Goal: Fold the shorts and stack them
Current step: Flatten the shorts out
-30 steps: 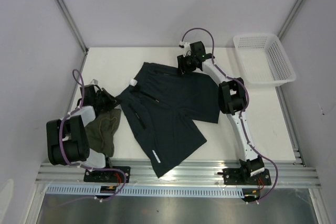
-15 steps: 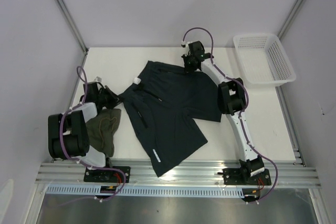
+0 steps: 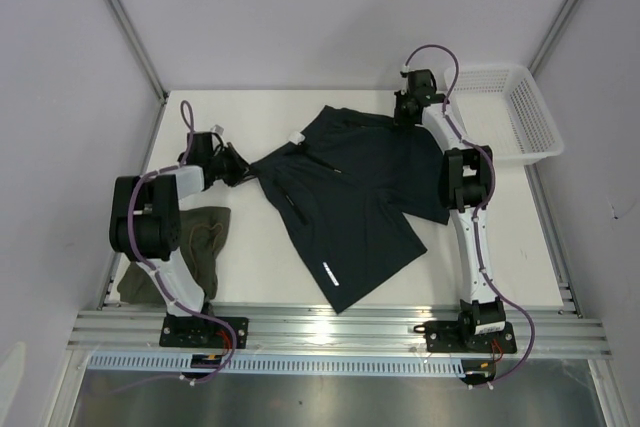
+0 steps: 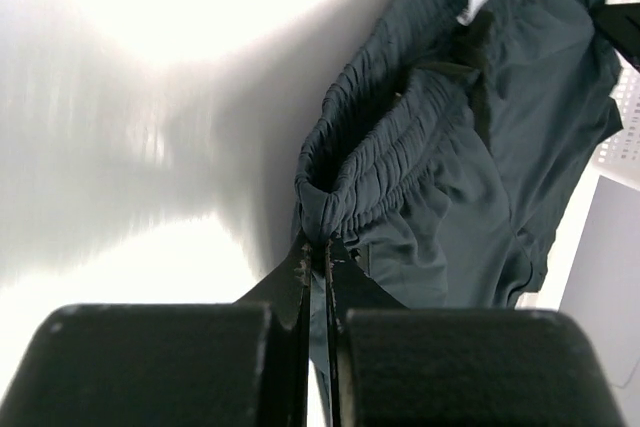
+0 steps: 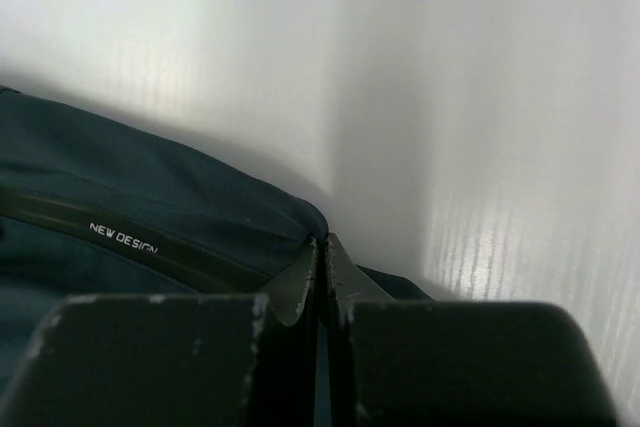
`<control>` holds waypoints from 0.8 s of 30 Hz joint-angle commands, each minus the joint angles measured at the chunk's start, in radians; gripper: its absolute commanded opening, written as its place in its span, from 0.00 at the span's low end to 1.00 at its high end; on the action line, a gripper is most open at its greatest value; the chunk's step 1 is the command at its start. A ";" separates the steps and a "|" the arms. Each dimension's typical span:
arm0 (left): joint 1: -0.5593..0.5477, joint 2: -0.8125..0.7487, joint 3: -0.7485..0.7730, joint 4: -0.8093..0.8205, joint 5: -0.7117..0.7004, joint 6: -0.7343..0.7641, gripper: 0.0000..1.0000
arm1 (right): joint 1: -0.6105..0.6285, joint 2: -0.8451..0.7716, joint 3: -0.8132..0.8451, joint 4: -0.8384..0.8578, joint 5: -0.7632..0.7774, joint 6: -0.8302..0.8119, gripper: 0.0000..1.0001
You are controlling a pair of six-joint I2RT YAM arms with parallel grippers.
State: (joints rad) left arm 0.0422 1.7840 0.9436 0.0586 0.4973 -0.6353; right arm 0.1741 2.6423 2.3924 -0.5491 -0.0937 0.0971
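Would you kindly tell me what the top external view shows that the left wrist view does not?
Only the top external view shows the olive-green shorts crumpled at the near left of the table, and the right hand at the far edge of the dark shorts. Only the left wrist view shows the left hand pinched shut on their gathered waistband. Both show the dark shorts, the table and the mesh basket.
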 commanded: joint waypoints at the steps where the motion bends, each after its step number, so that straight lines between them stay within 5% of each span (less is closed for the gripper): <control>1: 0.005 0.038 0.066 -0.037 0.004 0.025 0.00 | 0.007 0.008 0.047 0.014 0.005 0.021 0.00; 6: 0.027 0.097 0.076 -0.040 0.026 0.054 0.02 | 0.007 0.018 0.042 0.021 -0.014 0.036 0.00; 7: 0.034 0.103 0.093 -0.049 0.035 0.062 0.08 | 0.008 0.016 0.040 0.023 -0.021 0.036 0.00; 8: 0.036 0.110 0.099 -0.049 0.037 0.065 0.14 | 0.007 0.015 0.039 0.024 -0.031 0.038 0.11; 12: 0.041 0.083 0.092 -0.037 0.027 0.065 0.54 | 0.008 -0.004 0.016 0.051 -0.076 0.056 0.24; 15: 0.041 0.033 0.083 -0.045 -0.006 0.069 0.68 | 0.007 -0.027 0.017 0.055 -0.104 0.073 0.36; 16: 0.041 0.017 0.083 -0.051 -0.020 0.074 0.70 | 0.007 -0.044 0.016 0.057 -0.107 0.082 0.37; 20: 0.041 -0.046 0.080 -0.071 -0.062 0.092 0.73 | 0.007 -0.100 0.008 0.054 -0.129 0.101 0.69; 24: 0.038 -0.063 0.099 -0.022 -0.010 0.114 0.74 | 0.010 -0.192 -0.062 0.073 -0.201 0.154 0.70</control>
State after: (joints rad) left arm 0.0772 1.7733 1.0138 -0.0135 0.4728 -0.5663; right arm 0.1802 2.6003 2.3596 -0.5148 -0.2184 0.1997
